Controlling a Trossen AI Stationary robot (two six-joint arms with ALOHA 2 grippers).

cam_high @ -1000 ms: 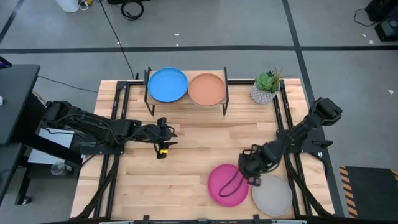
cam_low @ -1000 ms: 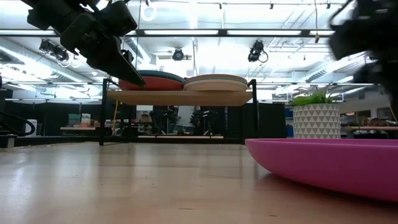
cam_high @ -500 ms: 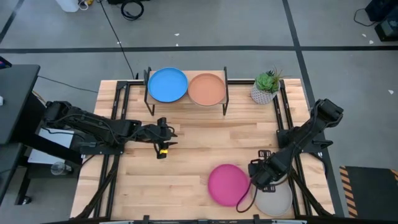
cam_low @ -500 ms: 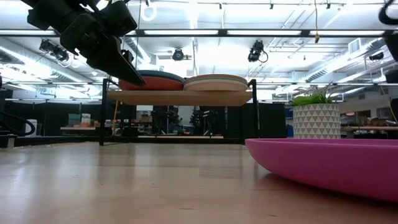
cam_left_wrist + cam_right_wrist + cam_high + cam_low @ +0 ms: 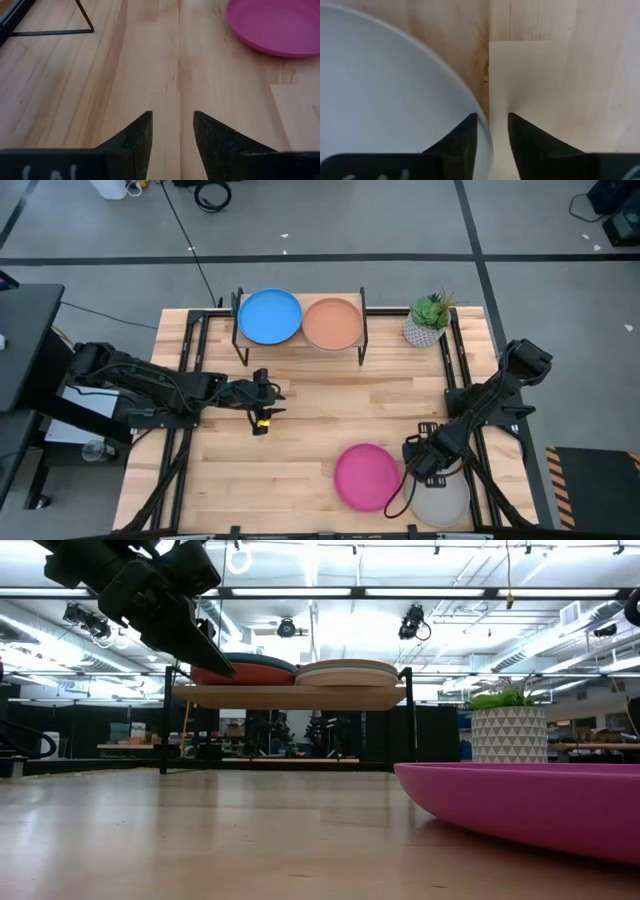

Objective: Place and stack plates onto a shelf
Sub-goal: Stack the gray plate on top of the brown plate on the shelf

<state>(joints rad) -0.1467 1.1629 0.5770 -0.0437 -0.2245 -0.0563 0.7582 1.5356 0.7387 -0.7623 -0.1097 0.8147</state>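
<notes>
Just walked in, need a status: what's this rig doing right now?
Plates are going onto the shelf; a blue plate and a peach plate already sit on top. The right gripper is at the grey plate's rim, fingers straddling the edge, not yet closed. The pink plate lies beside it. The left gripper waits, open, mid-table.

Lying open across the table's (image 5: 310, 410) middle; crowding the near right, pink plate (image 5: 366, 476) and grey plate (image 5: 440, 502).

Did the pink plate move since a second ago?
No. In the high view the pink plate lies in the same spot on the table. Only the right gripper moved, off it toward the grey plate.
</notes>
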